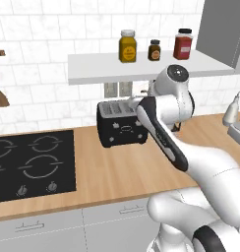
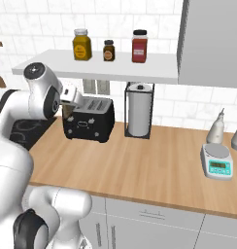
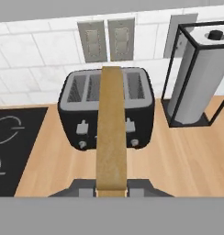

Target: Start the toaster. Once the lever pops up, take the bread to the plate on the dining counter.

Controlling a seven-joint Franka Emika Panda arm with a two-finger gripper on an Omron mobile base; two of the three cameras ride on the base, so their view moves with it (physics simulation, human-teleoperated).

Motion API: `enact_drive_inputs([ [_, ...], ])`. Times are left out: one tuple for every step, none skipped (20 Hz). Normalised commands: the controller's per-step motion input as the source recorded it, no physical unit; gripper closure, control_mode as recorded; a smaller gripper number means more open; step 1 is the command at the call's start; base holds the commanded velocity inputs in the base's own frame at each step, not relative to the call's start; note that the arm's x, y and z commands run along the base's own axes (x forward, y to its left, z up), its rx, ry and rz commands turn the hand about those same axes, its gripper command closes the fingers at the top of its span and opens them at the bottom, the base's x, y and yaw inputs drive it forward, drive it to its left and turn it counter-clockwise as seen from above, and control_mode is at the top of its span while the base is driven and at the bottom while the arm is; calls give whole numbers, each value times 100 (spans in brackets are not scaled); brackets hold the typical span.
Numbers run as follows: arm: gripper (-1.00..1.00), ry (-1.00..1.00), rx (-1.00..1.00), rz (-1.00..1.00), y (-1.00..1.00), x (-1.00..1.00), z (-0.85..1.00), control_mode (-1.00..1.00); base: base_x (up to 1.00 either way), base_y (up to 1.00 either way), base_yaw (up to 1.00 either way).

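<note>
Now end effector (image 3: pixel 111 190) grips bread (image 3: pixel 111 133) above toaster (image 3: pixel 107 110).

Wood worktop (image 2: pixel 154 160) runs under a white tiled wall (image 1: pixel 53 34). Black hob (image 1: pixel 31 165) set in the worktop at left, two knobs at its front edge. Grey shelf (image 2: pixel 115 70) carries three jars: yellow jar (image 2: pixel 82 44), small dark jar (image 2: pixel 109 50), red jar (image 2: pixel 139 46). Paper towel roll (image 2: pixel 139 115) stands upright in a black wire holder below the shelf. Two wall sockets (image 3: pixel 107 40) on the tiles. Kitchen scale (image 2: pixel 216 162) at right, grey bottle (image 2: pixel 216 129) just behind it. Grey drawers (image 2: pixel 149 219) under the worktop.
</note>
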Motion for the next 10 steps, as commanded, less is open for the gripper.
enact_drive_inputs([
  [100,0,-5,0,-24,-76,-10,-100,0,0,0],
  [100,0,-6,0,-22,-75,-11,-100,0,0,0],
  [100,0,-9,0,-15,-79,-15,-100,0,0,0],
  [100,0,-10,0,-1,-71,-12,-100,0,0,0],
  [100,0,-9,0,0,-58,-7,-100,0,0,0],
  [100,0,-7,0,-7,-54,-5,-100,0,0,0],
  [100,0,-5,0,-17,-51,-7,-100,0,0,0],
  [100,0,-2,0,-19,-41,-3,-100,0,0,0],
  [100,0,0,0,-24,-36,0,-100,0,0,0],
  [100,0,0,0,-29,-31,0,-100,0,0,0],
])
